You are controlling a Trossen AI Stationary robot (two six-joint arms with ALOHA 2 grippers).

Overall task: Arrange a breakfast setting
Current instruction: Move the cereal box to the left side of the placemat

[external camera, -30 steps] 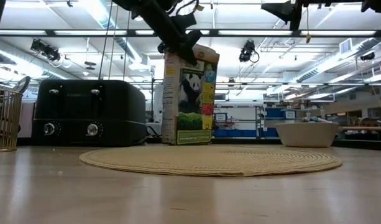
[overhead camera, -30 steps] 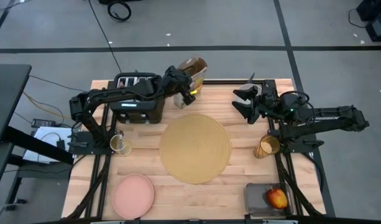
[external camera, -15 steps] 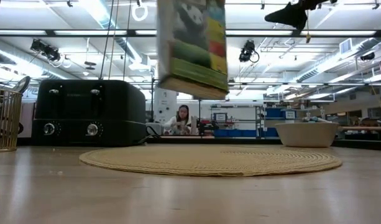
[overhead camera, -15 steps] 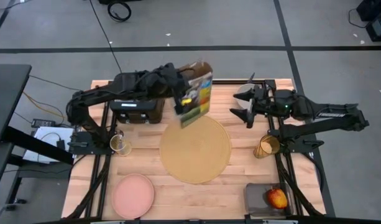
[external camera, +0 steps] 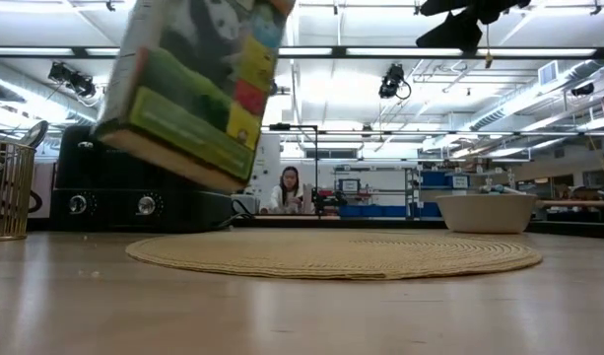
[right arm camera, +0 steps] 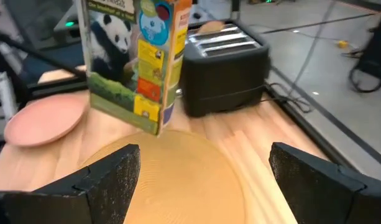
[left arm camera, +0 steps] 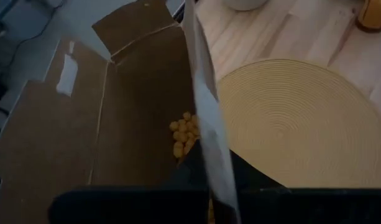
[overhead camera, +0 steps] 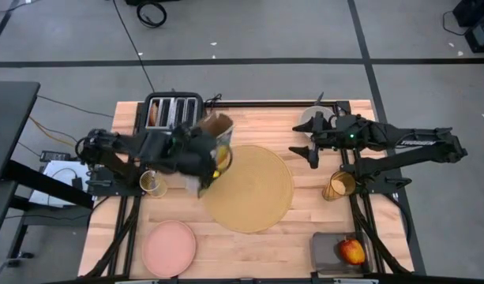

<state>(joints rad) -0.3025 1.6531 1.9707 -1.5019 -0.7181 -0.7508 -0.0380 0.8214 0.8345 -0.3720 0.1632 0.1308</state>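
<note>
My left gripper [overhead camera: 196, 151] is shut on an open panda cereal box [overhead camera: 212, 147], held in the air over the table between the toaster and the tan placemat [overhead camera: 248, 188]. The box [external camera: 193, 89] shows tilted in the low view. My right gripper [overhead camera: 307, 140] is open and empty, above the table's far right, beside the pale grey bowl [overhead camera: 311, 118]. The bowl [external camera: 486, 211] rests on the table by its base. The pink plate [overhead camera: 169, 248] lies at the near left. The amber tumbler [overhead camera: 339, 186] stands at the right. The red apple [overhead camera: 352, 251] lies in a mesh basket. My left gripper holds the box at its open top, on one side wall [left arm camera: 201, 134] that shows edge-on between the fingers, with the box's inside and loose cereal pieces [left arm camera: 183, 132] on one side. The fingers themselves are in view. The box is lifted clear of the table and tilted.
The black toaster [overhead camera: 174, 114] stands at the far left. A gold wire cup [overhead camera: 153, 182] with a spoon [external camera: 33, 134] in it stands left of the placemat. The dark grey mesh basket [overhead camera: 327, 254] is at the near right corner. A person sits in the room behind.
My left gripper has lifted the cereal box off the table beside the toaster and carried it toward the near and left side. The box, upright on the table before, now hangs tilted in the air. My right gripper has stayed open.
</note>
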